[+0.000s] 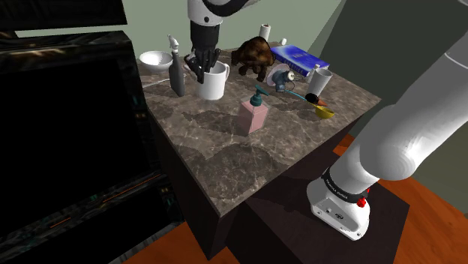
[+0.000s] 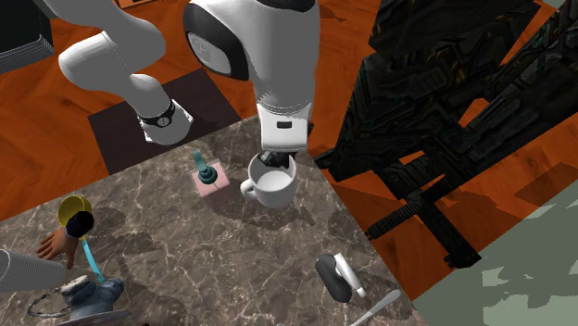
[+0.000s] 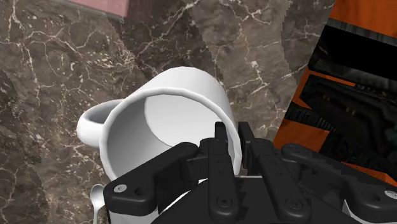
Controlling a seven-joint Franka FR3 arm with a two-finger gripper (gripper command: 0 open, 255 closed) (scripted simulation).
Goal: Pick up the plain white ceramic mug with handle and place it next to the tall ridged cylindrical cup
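Setting: a room in a home. Evidence, shoulder view: stone-patterned tabletop (image 1: 225, 154) at centre, holding a pink soap dispenser (image 1: 253, 114), a white bowl (image 1: 155, 60) at upper left, a white mug (image 1: 214, 82) and a blue book (image 1: 296, 58) at upper right. A reddish wooden floor (image 1: 150, 251) runs along the lower edge.

The arm (image 1: 405, 142) is showing smooth white rounded shells and dark joints; a black band (image 1: 339, 186) at its base is carrying unreadable white lettering beside what may be a red button (image 1: 363, 202). The gripper (image 3: 234, 149) is looking all black, with small round screws (image 3: 121, 189)
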